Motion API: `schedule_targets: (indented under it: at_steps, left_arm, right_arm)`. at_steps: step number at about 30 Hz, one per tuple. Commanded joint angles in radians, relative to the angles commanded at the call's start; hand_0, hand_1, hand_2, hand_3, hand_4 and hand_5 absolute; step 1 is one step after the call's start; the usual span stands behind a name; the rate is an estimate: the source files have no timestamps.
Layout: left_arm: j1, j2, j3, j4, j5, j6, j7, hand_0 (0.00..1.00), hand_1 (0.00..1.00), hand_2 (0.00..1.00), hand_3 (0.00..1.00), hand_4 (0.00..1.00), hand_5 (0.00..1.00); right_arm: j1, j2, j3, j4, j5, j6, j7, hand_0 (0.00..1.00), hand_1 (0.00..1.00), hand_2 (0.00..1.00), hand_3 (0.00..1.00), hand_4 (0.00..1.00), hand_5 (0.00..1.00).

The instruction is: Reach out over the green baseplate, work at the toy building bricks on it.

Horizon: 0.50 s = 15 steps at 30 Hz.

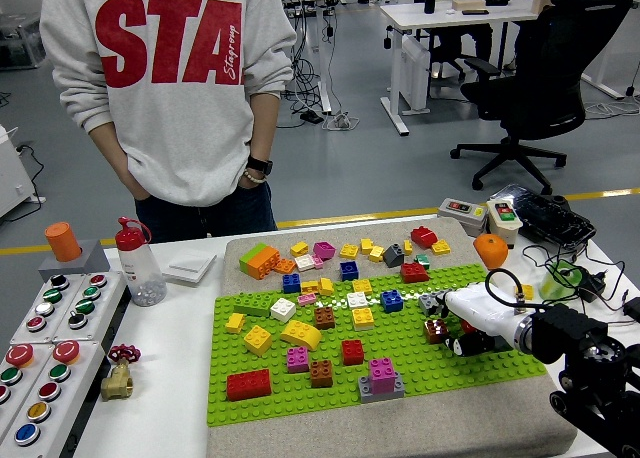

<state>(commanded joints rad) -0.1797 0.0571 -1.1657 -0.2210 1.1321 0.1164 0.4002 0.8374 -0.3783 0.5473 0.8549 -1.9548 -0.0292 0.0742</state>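
the green baseplate (330, 378) is lying on a beige mat (400, 433) in the table's middle, studded and dotted with scattered bricks (345, 323) in red, yellow, blue, pink, brown and white. the right hand (455, 323) is reaching in over its right side, fingers curling around a small dark red brick (435, 330). a person (165, 88) is standing at the far side, hands in pockets.
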Motion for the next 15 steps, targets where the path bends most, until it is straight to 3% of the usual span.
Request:
schedule_targets:
  at_steps: [15]
  left_arm:
    - [-0.001,0.0,-0.002,0.0,0.003,0.001,-0.001,0.656,0.621,0.626,0.444,0.357,0.998]
  right_arm:
    - [0.006,0.006,-0.015,-0.005,-0.02,-0.003,-0.002,0.787,0.684,0.674,0.728,0.574,0.316]
